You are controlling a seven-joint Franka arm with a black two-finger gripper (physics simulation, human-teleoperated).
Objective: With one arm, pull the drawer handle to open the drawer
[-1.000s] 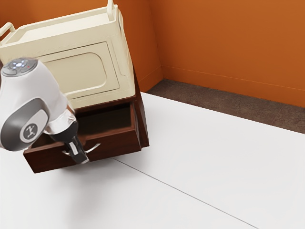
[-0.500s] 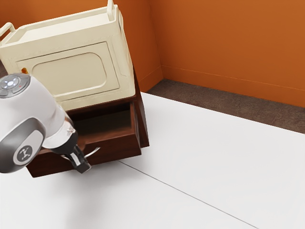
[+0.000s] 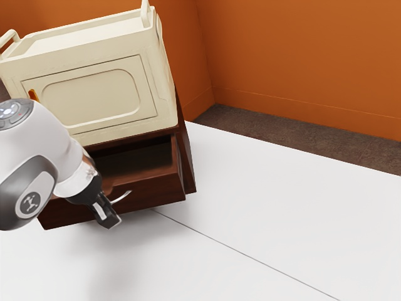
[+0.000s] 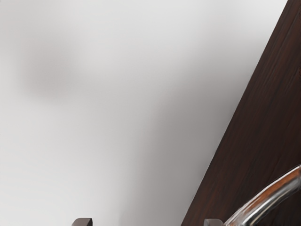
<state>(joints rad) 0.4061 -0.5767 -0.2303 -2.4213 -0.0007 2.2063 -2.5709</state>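
In the exterior view, the gripper [image 3: 111, 220] is in front of the dark wooden drawer [image 3: 149, 194], tilted down toward the table. The drawer stands partly pulled out, its hollow inside visible from above. Its curved silver handle [image 3: 121, 197] emerges from behind the hand, which hides the other end. In the wrist view the two fingertips are far apart, so the gripper [image 4: 148, 222] is open, with bare table between them. The metal handle [image 4: 269, 199] lies outside that gap, just beyond one fingertip, against the drawer front [image 4: 263, 127].
A cream box [image 3: 94, 94] with raised handles sits on top of the drawer's cabinet [image 3: 185, 150]. The white table [image 3: 263, 213] extends in front of it and toward the exterior view's right. Orange walls [image 3: 301, 56] rise behind.
My hand has moved outward from the cabinet and slightly lower. The drawer came out a little with it, then slid back slightly during the last half second.
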